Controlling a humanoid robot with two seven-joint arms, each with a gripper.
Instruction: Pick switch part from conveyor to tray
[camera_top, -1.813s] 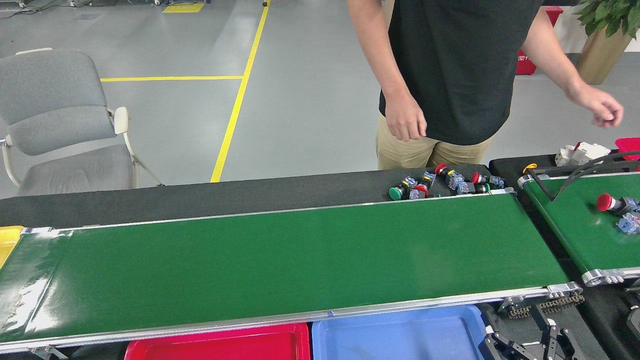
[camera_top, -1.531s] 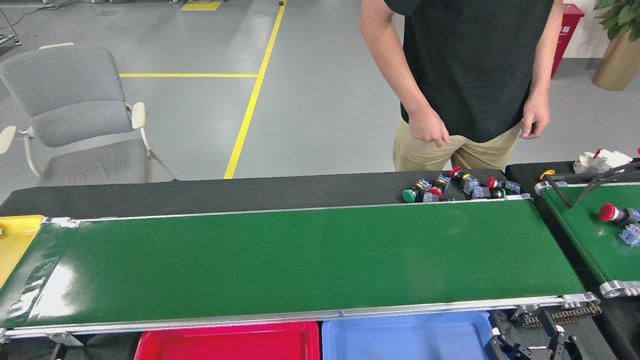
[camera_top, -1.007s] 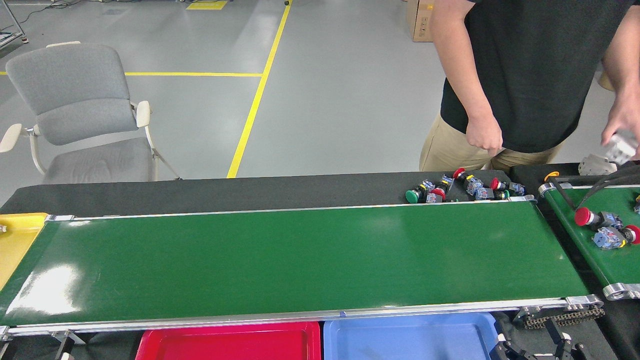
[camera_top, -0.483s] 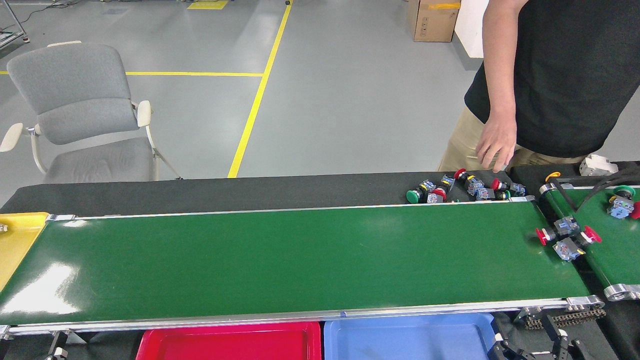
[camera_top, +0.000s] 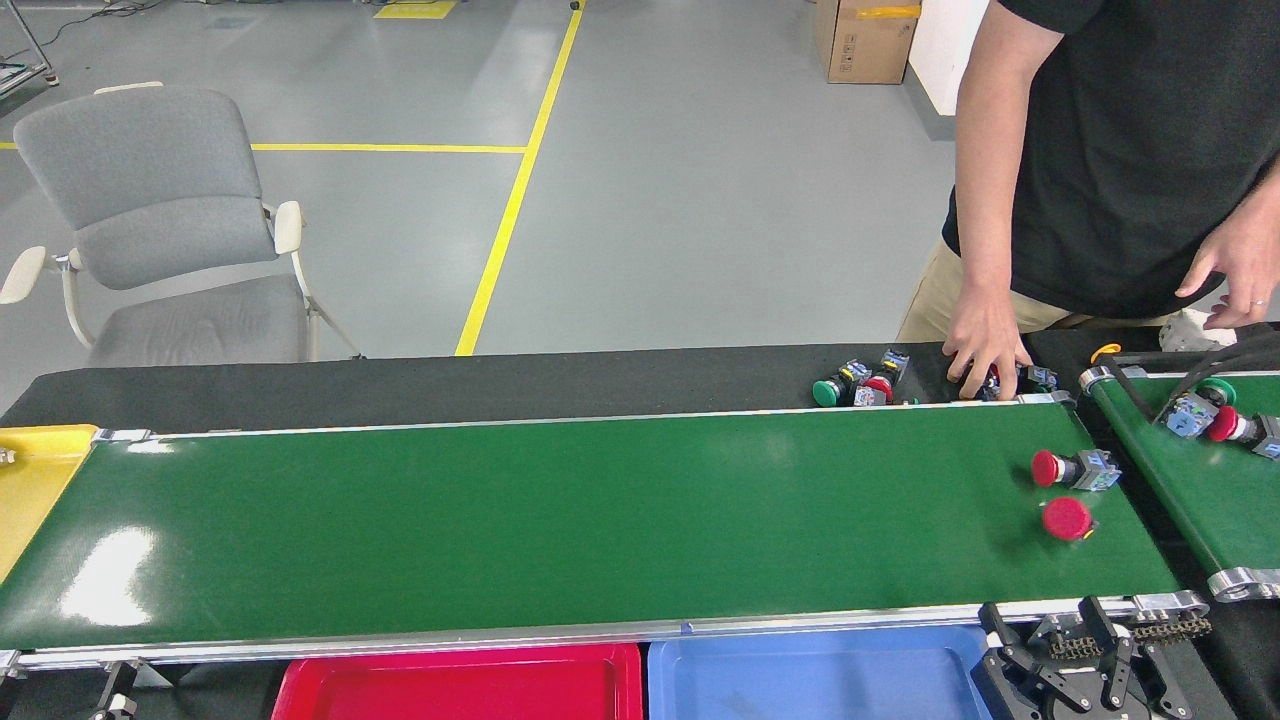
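Two red-capped switch parts lie at the right end of the conveyor (camera_top: 560, 520), well apart from the trays: one (camera_top: 1075, 468) on its side with its grey-blue body showing, the other (camera_top: 1068, 519) turned cap-up so its body is almost hidden. The red tray (camera_top: 460, 690) and blue tray (camera_top: 810, 680) sit just below the near rail, both cut off by the bottom edge. The right gripper (camera_top: 1085, 675) shows only as dark linked pieces at the lower right corner, partly cropped; its fingers are spread apart. The left gripper's tip shows at the lower left corner. A person's hand (camera_top: 985, 345) rests on a cluster of spare switches (camera_top: 865, 382) on the black desk (camera_top: 400, 385), covering some. More switches (camera_top: 1215, 420) lie on a second belt (camera_top: 1200, 480), cropped at the right edge.
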